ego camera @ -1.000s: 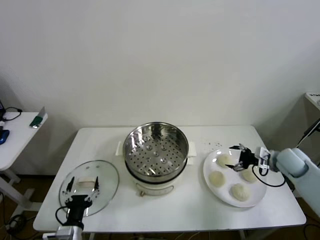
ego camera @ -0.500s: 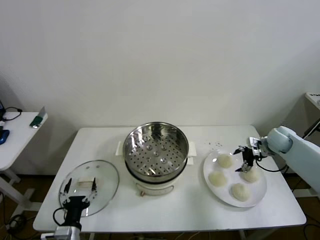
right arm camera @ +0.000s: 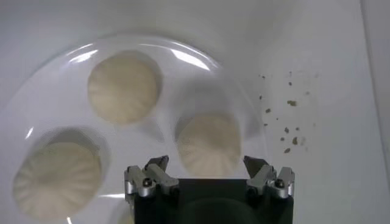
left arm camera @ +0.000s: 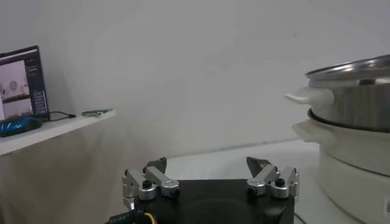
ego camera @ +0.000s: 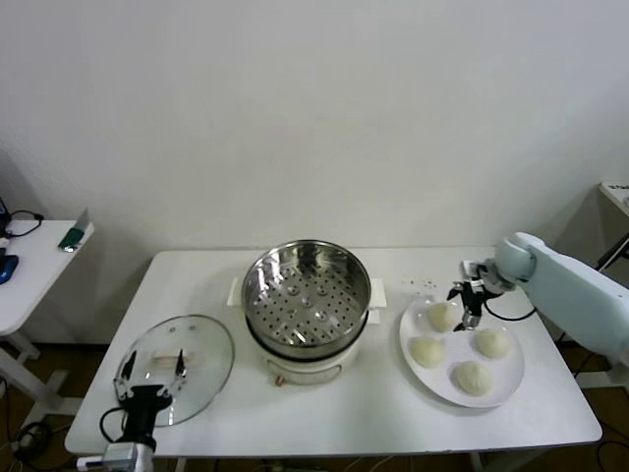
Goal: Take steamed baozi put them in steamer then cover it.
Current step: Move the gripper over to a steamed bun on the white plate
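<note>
The steamed baozi (ego camera: 458, 349), four in all, lie on the white plate (ego camera: 417, 372) to the right of the steamer (ego camera: 306, 303), whose perforated tray holds nothing yet. The right gripper (ego camera: 466, 300) hangs with its jaws wide over the bun nearest the steamer (right arm camera: 209, 143), touching nothing. I judge the first pick is in hand: next it should lower and close gently around this bun. The left gripper (ego camera: 152, 372), also wide, waits by the glass lid (ego camera: 201, 346).

your right arm reaches in from the right side, elbow bent, wrist turned downward; the right gripper (ego camera: 465, 307) hangs with its jaws spread wide. your left gripper (ego camera: 152, 369) sits low at the near-left, likewise spread.
</note>
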Controlling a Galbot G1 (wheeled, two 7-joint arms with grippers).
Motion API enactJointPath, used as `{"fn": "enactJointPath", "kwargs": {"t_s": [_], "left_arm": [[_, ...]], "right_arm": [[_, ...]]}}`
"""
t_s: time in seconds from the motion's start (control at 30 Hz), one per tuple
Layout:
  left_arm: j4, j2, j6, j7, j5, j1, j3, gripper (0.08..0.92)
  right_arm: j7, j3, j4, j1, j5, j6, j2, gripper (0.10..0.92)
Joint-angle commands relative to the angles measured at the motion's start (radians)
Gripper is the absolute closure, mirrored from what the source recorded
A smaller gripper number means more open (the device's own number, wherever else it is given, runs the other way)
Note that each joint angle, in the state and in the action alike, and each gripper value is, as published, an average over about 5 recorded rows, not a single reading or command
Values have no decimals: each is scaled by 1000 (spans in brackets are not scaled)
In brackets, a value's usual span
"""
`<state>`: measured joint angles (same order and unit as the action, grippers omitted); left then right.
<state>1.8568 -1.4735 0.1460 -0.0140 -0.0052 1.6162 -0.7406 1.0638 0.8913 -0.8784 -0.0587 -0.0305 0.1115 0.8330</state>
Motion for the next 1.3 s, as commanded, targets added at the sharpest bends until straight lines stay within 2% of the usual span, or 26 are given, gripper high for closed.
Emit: {"fn": "enactJointPath", "kwargs": {"t_s": [0.03,0.5,0.9,1.3], "left_arm": [[-5,2,1,0,-4,-1,-2,177],[-11,8,1,0,-10,-3,-7,177],[-12,8,3,-1,-11,-2,-8,177],[-4,11,7,-2,-17,11,-11,177]], "right_arm": [[12,46,72,-37,14,-5,60,203],[25,66,107,-30,27,-19,98,206],[27,73,107,-26,32,-23,98,314],[44,134,48,-142,-7,-102,81,330]]}}
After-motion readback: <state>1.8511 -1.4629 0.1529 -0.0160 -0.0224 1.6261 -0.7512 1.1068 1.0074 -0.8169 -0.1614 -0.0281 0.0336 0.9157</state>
